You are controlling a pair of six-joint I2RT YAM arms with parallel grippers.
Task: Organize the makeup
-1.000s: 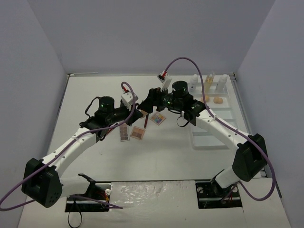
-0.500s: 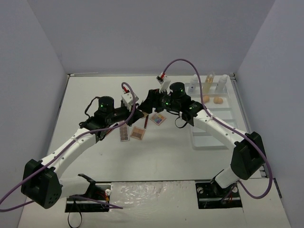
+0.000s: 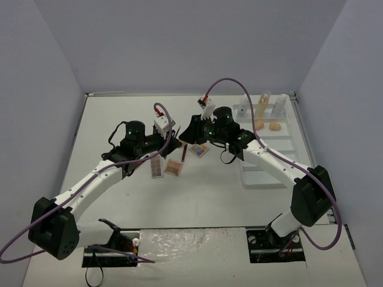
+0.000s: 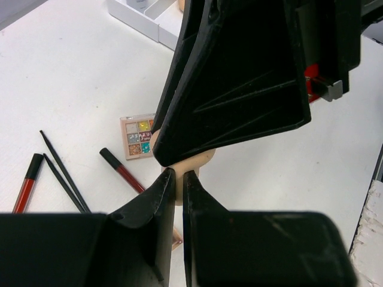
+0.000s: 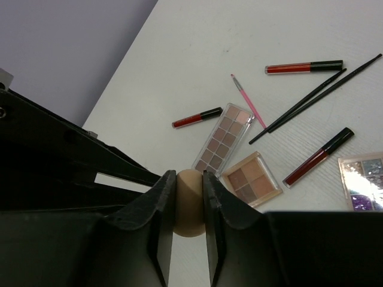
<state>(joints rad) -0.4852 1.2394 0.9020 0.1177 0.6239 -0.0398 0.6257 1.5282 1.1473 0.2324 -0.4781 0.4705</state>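
right gripper (image 5: 189,177) has closed onto the beige sponge (image 5: 189,216) that the left gripper (image 4: 178,176) pinches; palettes (image 5: 222,143), lip tubes (image 5: 317,156) and brushes (image 5: 311,98) lie unsorted on the counter (image 5: 299,30).

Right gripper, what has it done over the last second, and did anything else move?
The right gripper moved down a little and closed its fingers on the beige sponge that the left one pinches. The left arm stayed put, still shut. The palettes and lip tubes on the table lie as before.
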